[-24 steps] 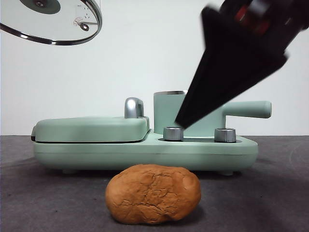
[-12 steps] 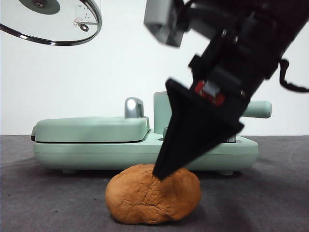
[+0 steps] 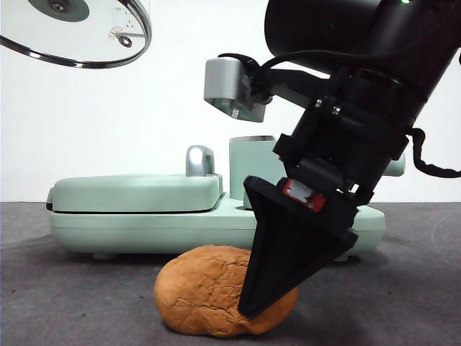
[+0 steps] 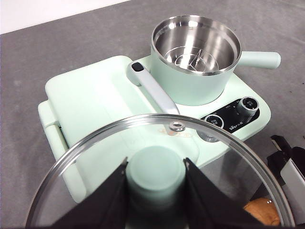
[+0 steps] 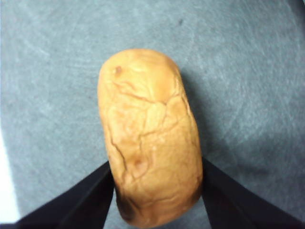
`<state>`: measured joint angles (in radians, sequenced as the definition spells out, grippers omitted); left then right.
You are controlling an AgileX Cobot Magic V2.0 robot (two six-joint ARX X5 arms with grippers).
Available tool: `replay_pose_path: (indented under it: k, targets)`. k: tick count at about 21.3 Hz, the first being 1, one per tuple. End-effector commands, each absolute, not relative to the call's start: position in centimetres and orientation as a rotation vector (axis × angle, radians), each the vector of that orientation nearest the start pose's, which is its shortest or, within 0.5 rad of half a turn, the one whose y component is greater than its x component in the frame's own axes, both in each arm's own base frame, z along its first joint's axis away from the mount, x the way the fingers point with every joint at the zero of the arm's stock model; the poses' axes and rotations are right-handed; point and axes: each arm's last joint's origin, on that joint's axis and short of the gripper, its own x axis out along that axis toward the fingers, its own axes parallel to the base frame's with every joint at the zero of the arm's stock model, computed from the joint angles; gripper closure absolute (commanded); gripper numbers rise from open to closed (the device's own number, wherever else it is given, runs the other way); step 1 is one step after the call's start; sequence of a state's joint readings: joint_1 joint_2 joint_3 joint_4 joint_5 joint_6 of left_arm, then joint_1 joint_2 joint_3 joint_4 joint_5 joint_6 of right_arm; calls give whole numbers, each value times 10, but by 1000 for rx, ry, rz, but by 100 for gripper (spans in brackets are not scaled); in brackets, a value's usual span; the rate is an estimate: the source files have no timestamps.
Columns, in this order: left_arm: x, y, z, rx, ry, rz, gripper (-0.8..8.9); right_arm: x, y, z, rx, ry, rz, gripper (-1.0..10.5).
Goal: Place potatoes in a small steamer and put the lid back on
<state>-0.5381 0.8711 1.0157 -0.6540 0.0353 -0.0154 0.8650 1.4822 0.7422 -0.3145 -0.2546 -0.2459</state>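
Potato point(image 3: 209, 292) lay on the dark grey table point(image 3: 65, 303), nearest the front camera, long axis across the view, skin orange-brown and cracked. Right gripper point(image 3: 248, 310) stood down over the potato's right end, one black jaw dropping in front of it almost to the table. In the right wrist view the two jaws sat either side of the potato point(image 5: 150, 143), each touching its flank near one end; right gripper point(image 5: 155, 188) closed against it, potato resting on the table, not lifted.

Behind the potato stood the mint-green cooker base point(image 3: 216, 227), with two silver dials; one point(image 3: 257, 200) showed beside the arm. Flat griddle cover point(image 3: 137, 191) occupied the left half, chrome handle point(image 3: 199, 160) at its inner edge. Small steamer point(image 3: 252, 169) stood on the right half, mostly hidden by the arm in the front view. The left wrist view showed the steamer point(image 4: 195, 57) open, steel interior bare, straight green handle point(image 4: 259, 59) pointing away from the griddle.

Lid point(image 3: 79, 32) hung high at the front view's upper left, tilted, clear of everything. Left gripper point(image 4: 155, 174) clamped on the lid's green knob point(image 4: 155, 169), one jaw on each side, glass disc point(image 4: 95, 157) spread beneath, held above the cooker's near edge and well apart from the steamer.
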Motion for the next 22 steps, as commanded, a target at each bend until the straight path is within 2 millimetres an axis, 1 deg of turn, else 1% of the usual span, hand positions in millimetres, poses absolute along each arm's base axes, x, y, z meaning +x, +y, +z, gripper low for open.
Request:
replay_pose_path:
  k: [1, 4, 7, 10, 13, 16, 18, 19, 20, 22]
  targets:
    - [142, -87, 361, 109, 452, -566, 798, 165, 210, 170, -470, 944, 1116, 714]
    - [141, -86, 362, 108, 445, -566, 798, 161, 205, 186, -404, 937, 1085, 726]
    - [141, -86, 363, 107, 441, -567, 798, 154, 192, 209, -319, 944, 1014, 726]
    - [141, -86, 363, 106, 439, -567, 798, 149, 178, 241, -266, 980, 905, 726]
    - [141, -86, 363, 105, 437, -567, 798, 152, 167, 284, -264, 1010, 780, 726]
    - [141, -86, 364, 105, 432, -567, 798, 165, 159, 328, -228, 994, 699, 726]
    - [141, -86, 364, 103, 427, -567, 798, 181, 156, 349, -201, 965, 661, 726]
    - [141, -86, 364, 103, 426, -567, 798, 189, 154, 356, -196, 952, 646, 726]
    - [141, -86, 364, 103, 425, -568, 798, 202, 154, 360, -193, 942, 625, 726]
    - [141, -86, 364, 104, 424, -568, 798, 218, 153, 363, -195, 942, 600, 726]
